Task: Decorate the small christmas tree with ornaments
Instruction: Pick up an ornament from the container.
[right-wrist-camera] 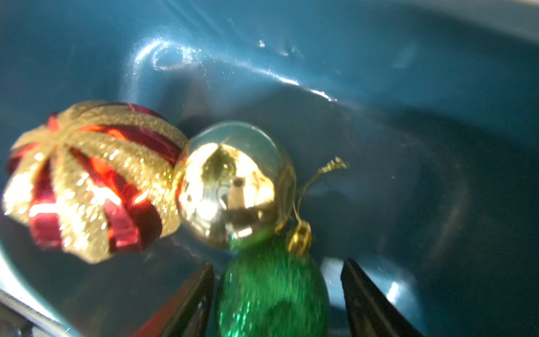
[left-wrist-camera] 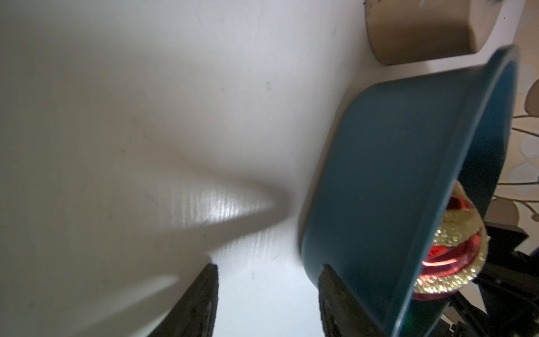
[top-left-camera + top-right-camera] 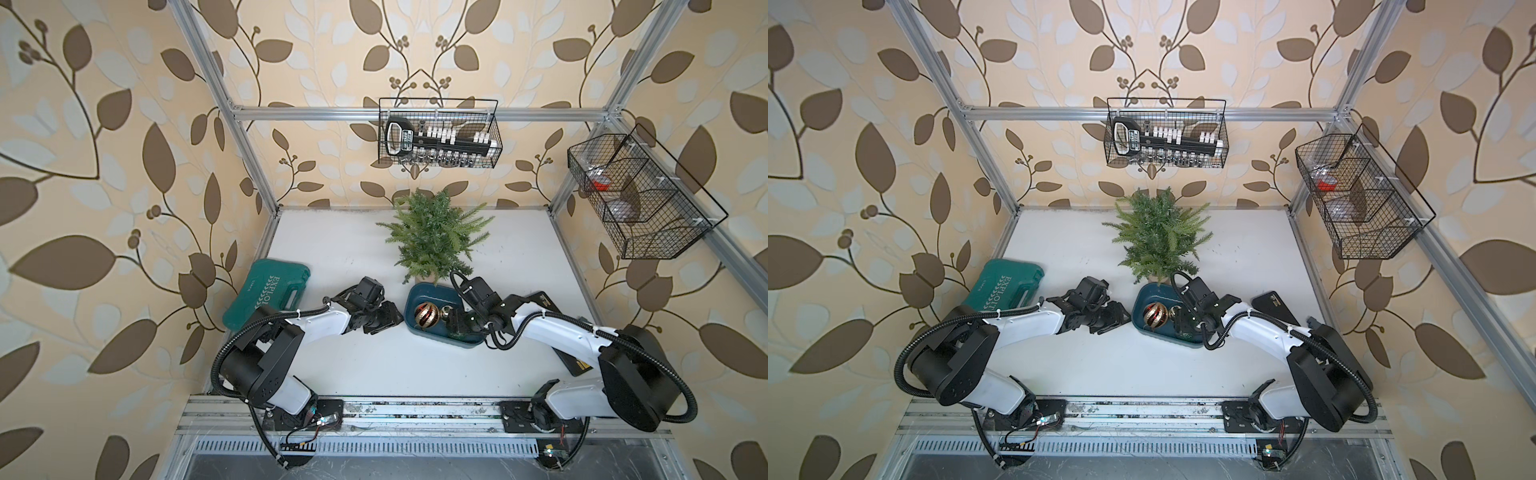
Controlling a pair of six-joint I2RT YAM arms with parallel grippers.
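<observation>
Though bunched, three ornaments point(image 1: 233, 186) (one tray point(image 1: 379, 58))

ornaments point(image 1: 93, 181) 3 | tree point(image 3: 432, 237) 1 | tray point(image 3: 415, 291) 1 | baskets point(image 3: 440, 162) 2

tree point(image 3: 434, 237): stood at the back middle of the table point(image 3: 332, 249).
tray point(image 3: 419, 296): lay just before the tree's foot.
bauble 1 point(image 3: 427, 316): lay in the tray, at its left end.
bauble 2 point(image 1: 230, 186): lay in the tray, touching bauble 1's right side.
bauble 3 point(image 1: 271, 291): touched bauble 2, between the right gripper's point(image 1: 278, 262) jaws.
left gripper point(image 3: 395, 322): sat just left of the tray.
case point(image 3: 268, 299): lay at the table's left edge.
</observation>
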